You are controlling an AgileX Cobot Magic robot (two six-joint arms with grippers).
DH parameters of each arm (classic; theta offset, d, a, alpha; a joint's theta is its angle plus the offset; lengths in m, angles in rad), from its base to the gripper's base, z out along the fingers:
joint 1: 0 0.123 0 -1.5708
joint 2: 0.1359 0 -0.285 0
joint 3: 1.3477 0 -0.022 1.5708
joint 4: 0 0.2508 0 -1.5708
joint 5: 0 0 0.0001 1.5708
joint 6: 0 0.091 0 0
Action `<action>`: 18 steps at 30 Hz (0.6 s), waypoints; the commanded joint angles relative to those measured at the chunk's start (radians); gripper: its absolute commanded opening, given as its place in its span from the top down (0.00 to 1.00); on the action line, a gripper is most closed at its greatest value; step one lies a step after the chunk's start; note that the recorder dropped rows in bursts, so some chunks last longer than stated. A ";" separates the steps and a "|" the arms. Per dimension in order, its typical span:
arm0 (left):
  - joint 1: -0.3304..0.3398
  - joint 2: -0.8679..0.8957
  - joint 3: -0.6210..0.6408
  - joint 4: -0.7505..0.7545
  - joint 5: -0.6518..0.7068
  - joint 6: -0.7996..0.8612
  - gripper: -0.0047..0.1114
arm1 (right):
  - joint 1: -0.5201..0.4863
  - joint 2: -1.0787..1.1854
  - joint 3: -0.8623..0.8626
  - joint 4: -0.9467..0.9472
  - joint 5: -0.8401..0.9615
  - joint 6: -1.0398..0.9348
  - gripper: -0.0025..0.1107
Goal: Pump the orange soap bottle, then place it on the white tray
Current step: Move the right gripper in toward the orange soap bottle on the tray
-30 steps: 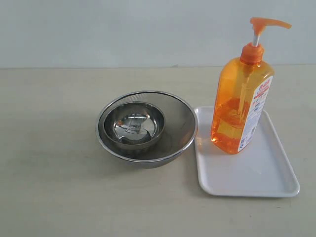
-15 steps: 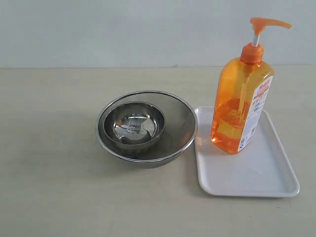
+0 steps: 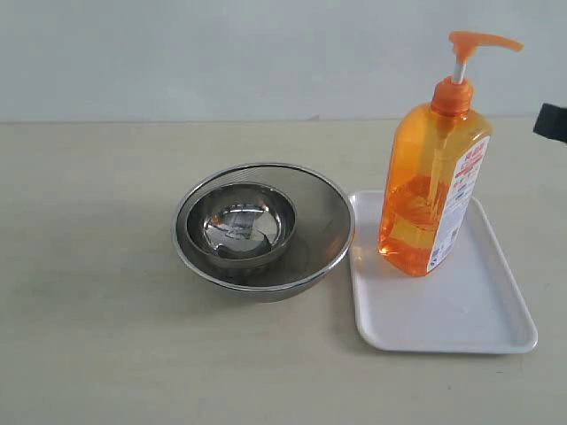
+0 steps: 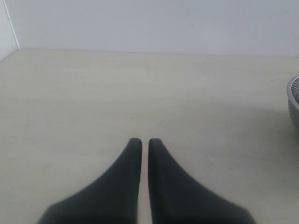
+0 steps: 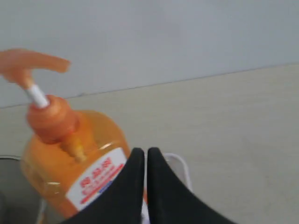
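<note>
The orange soap bottle [image 3: 432, 190] stands upright on the far left part of the white tray [image 3: 461, 310], pump head raised and spout pointing right. The right wrist view shows the orange soap bottle [image 5: 70, 154] close ahead, with a corner of the white tray [image 5: 180, 163] behind the black fingers. My right gripper [image 5: 145, 151] is shut and empty; a dark piece of it [image 3: 552, 122] shows at the right edge of the exterior view. My left gripper [image 4: 141, 142] is shut and empty over bare table.
Two round steel bowls, a small one [image 3: 241, 223] nested inside a larger one [image 3: 310, 257], sit just left of the tray. The larger bowl's rim [image 4: 294, 100] shows at the edge of the left wrist view. A pale wall lies behind the beige table.
A dark part of my right gripper has come into the exterior view at the right edge. The bottle, tray and bowls have not moved.
</note>
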 commanded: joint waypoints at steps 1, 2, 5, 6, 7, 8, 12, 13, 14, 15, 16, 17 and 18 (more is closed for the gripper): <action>0.002 -0.003 0.003 -0.005 -0.002 0.003 0.92 | -0.002 -0.005 -0.021 -0.041 -0.079 0.062 0.98; 0.002 -0.003 0.003 -0.005 -0.002 0.003 0.92 | -0.002 -0.005 -0.021 -0.041 -0.085 0.059 0.98; 0.002 -0.003 0.003 -0.005 -0.002 0.003 0.92 | -0.002 -0.005 -0.021 -0.041 -0.134 0.070 0.98; 0.002 -0.003 0.003 -0.005 -0.002 0.003 0.92 | -0.002 -0.005 -0.021 -0.041 -0.155 0.070 0.98; 0.002 -0.003 0.003 -0.005 -0.002 0.003 0.92 | -0.002 -0.005 -0.021 -0.041 -0.173 0.072 0.98; 0.002 -0.003 0.003 -0.005 -0.002 0.003 0.92 | -0.002 -0.005 -0.021 -0.041 -0.215 0.076 0.98; 0.002 -0.003 0.003 -0.005 -0.002 0.003 0.92 | -0.002 -0.005 -0.021 -0.041 -0.387 0.027 0.98; 0.002 -0.003 0.003 -0.005 -0.002 0.003 0.92 | -0.002 -0.005 -0.021 -0.041 -0.433 0.025 0.98; 0.002 -0.003 0.003 -0.005 -0.002 0.003 0.92 | -0.002 -0.005 -0.014 -0.041 -0.473 0.025 0.98; 0.002 -0.003 0.003 -0.005 -0.002 0.003 0.92 | -0.002 -0.005 -0.006 -0.041 -0.500 0.025 0.98; 0.002 -0.003 0.003 -0.005 -0.002 0.003 0.92 | -0.002 -0.005 0.004 -0.041 -0.510 0.025 0.98; 0.002 -0.003 0.003 -0.005 -0.002 0.003 0.92 | 0.000 -0.005 0.023 -0.041 -0.511 0.020 0.98; 0.002 -0.003 0.003 -0.005 -0.002 0.003 0.92 | 0.005 -0.005 0.040 -0.041 -0.511 0.018 0.98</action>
